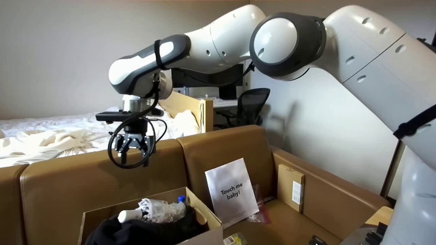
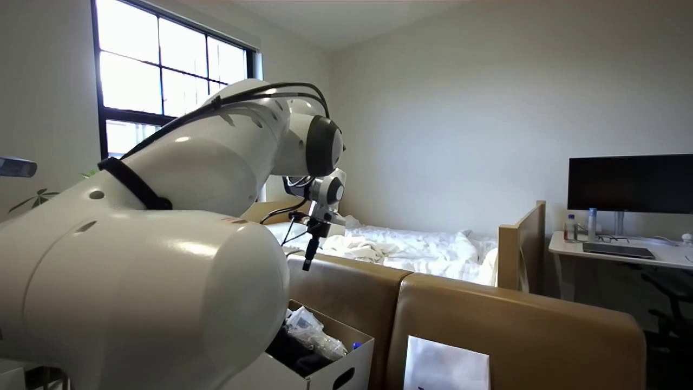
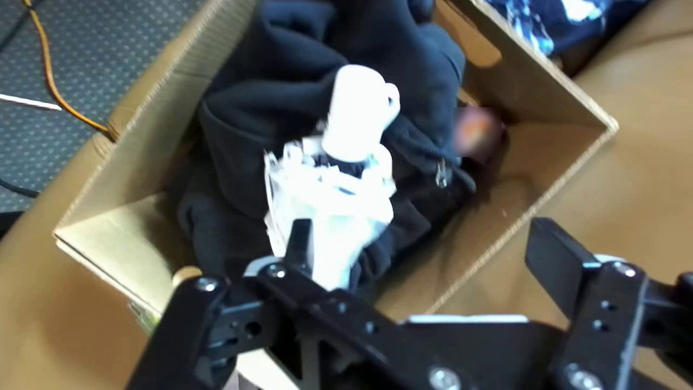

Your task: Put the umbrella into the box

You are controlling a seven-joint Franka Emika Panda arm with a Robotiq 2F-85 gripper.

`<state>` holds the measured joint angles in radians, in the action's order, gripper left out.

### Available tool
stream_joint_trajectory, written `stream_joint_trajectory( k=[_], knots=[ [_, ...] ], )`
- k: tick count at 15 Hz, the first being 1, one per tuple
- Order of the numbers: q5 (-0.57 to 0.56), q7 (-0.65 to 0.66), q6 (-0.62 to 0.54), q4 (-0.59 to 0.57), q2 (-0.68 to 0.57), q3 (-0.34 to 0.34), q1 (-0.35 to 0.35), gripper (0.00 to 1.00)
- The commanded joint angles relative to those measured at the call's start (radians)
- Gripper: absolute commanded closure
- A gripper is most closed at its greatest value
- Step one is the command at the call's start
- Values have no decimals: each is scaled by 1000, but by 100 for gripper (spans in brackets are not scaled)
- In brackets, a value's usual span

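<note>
The umbrella, a folded clear-whitish bundle with a white handle, lies on dark cloth in the box in both exterior views (image 1: 160, 210) (image 2: 316, 335). It also shows in the wrist view (image 3: 330, 200), its lower end hidden behind a finger. The open cardboard box, brown inside, stands on the sofa (image 1: 204, 236) (image 2: 364, 358) and fills much of the wrist view (image 3: 525, 162). My gripper (image 1: 135, 160) hangs well above the box and points down. In the wrist view the gripper (image 3: 422, 235) is open with nothing between its fingers. The gripper also shows edge-on in an exterior view (image 2: 307, 265).
Dark zipped cloth (image 3: 281, 103) fills much of the box. A blue cap (image 1: 181, 198) shows at its back corner. A printed paper sheet (image 1: 233, 200) leans on the brown sofa back (image 1: 102, 183). A flat cardboard package (image 1: 289, 185) leans on the armrest.
</note>
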<state>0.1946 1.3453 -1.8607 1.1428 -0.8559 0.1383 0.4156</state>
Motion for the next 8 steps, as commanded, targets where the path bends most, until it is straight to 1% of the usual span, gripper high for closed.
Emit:
stream_joint_trajectory(
  k=[1, 2, 3, 4, 5, 6, 8],
  knots=[
    [-16, 38, -182, 239, 147, -72, -28, 0],
    [-24, 42, -183, 283, 168, -100, -31, 0],
    [-11, 30, -167, 327, 191, -112, -45, 0],
    [-21, 3, -92, 366, 212, -99, -77, 0],
    [-4, -48, -62, 412, 234, -89, -107, 0],
    [-15, -94, -20, 460, 260, -89, -127, 0],
    [-65, -183, 21, 556, 327, -106, -148, 0]
  ],
)
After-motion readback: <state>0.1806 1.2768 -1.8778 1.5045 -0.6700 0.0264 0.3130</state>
